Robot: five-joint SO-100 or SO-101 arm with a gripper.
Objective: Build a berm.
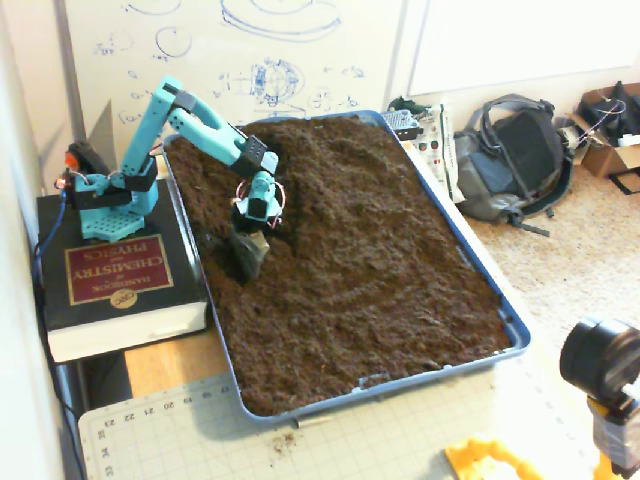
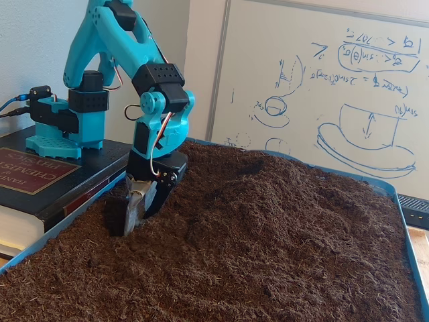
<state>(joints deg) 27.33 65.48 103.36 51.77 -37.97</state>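
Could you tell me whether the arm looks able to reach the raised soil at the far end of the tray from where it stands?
Probably yes. The pincer is already dug into the soil near the arm's base, and the berm rises just beyond it with only open soil between. The tray's far corner looks beyond it.

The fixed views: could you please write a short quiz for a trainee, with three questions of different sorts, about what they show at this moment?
1. True or false: the metal blade at the tool hangs clear above the soil.
2. Choose one. The arm's base stands on: A) a backpack, B) a book, C) the floor.
3. Fill in: the rim of the tray is coloured ____.

Key: 1. False, the blade's lower end is sunk in the soil near the tray's edge on the arm's side. 2. B. 3. Blue.
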